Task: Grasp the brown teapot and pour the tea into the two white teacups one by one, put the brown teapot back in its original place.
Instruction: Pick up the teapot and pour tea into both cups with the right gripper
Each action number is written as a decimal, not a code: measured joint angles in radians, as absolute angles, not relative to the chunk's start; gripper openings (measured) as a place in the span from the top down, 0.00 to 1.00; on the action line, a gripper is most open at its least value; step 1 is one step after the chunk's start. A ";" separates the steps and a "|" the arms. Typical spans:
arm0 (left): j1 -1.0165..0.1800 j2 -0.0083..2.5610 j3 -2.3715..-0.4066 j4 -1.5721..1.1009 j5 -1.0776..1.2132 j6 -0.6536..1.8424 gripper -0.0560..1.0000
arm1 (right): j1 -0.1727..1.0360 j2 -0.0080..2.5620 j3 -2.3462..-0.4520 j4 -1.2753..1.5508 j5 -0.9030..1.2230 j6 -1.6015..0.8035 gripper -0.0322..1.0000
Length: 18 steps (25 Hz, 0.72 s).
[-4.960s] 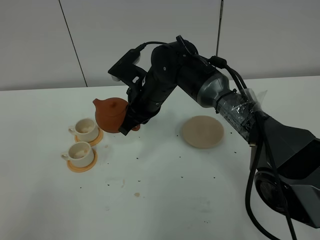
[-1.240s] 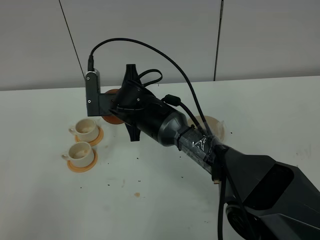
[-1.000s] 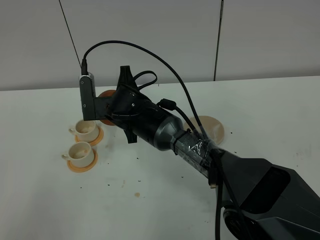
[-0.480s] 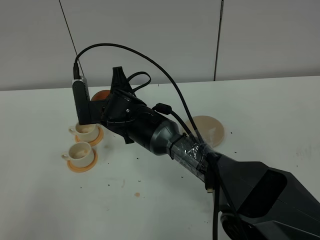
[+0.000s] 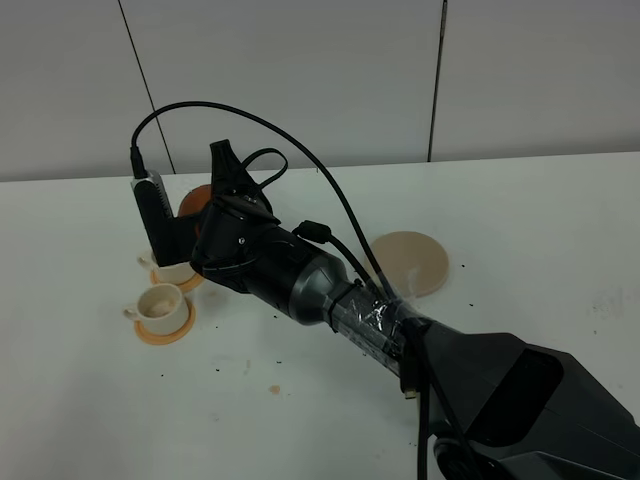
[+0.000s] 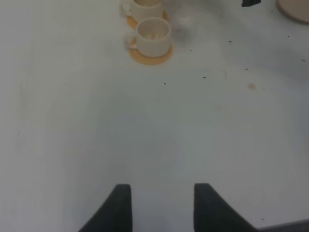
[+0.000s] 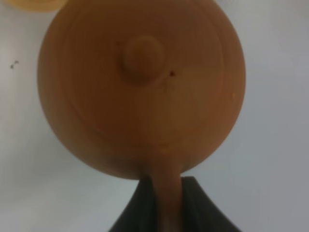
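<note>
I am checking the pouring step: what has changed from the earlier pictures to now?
The right gripper, still closed on the teapot handle, carried it left, toward the far cup; its wrist turned. That cup, the near cup, both saucers and the beige coaster stayed in place.

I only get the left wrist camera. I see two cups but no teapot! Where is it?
Observer: The right end effector is holding the teapot by its handle.
Operator: Is it close to my cups?
Observer: Yes. From the high camera it's right by the far cup, and the arm hides most of it.
Operator: What about the coaster? I only see its edge.
Observer: The high camera shows the whole coaster, and nothing is on it.
</note>
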State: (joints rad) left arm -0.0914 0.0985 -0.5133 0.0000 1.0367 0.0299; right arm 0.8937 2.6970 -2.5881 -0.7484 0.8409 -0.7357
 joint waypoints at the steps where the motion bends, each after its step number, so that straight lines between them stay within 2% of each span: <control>1: -0.091 0.099 -0.513 0.000 1.037 0.030 0.59 | 0.894 2.697 -2.588 -0.761 0.840 -0.736 0.88; 18: -0.091 0.099 -0.513 0.000 1.037 0.030 0.59 | 0.898 2.697 -2.588 -0.817 0.834 -0.767 0.88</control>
